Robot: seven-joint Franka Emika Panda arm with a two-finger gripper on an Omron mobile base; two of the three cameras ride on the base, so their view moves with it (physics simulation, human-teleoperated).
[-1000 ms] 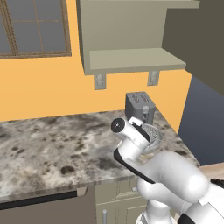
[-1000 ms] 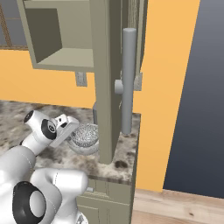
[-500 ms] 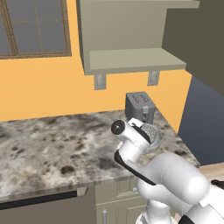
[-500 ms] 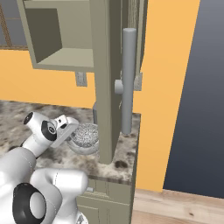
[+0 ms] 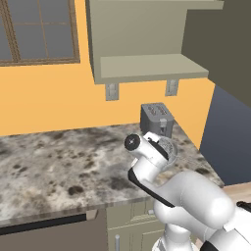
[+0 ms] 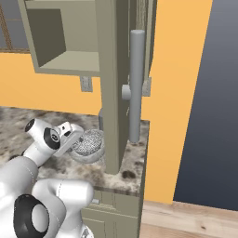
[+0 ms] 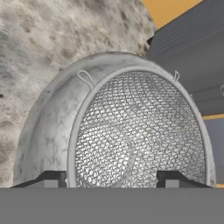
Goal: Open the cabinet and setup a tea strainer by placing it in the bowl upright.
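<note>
The wire-mesh tea strainer (image 7: pixel 140 135) sits mouth-up inside the pale bowl (image 7: pixel 48 118), its rim just within the bowl's rim. My gripper (image 7: pixel 113 179) hovers close over them, open, with its two dark tips wide apart near the strainer's rim and nothing pinched between them. From the right base view the strainer (image 6: pixel 89 141) rests in the bowl (image 6: pixel 88 157) on the counter, with the gripper (image 6: pixel 76 138) at its left edge. The cabinet (image 5: pixel 142 39) hangs above, and its door (image 6: pixel 111 83) with the grey bar handle (image 6: pixel 136 83) is swung open.
The open door's edge stands right beside the bowl on its right. A dark toaster (image 5: pixel 156 117) stands against the orange wall just behind the bowl. The speckled counter (image 5: pixel 59 166) stretches to the left and ends at its right edge (image 6: pixel 142 181). A window (image 5: pixel 39 29) is at the far left.
The fingers are still open close to the strainer, which stays in the bowl. The arm and hand have hardly shifted.
</note>
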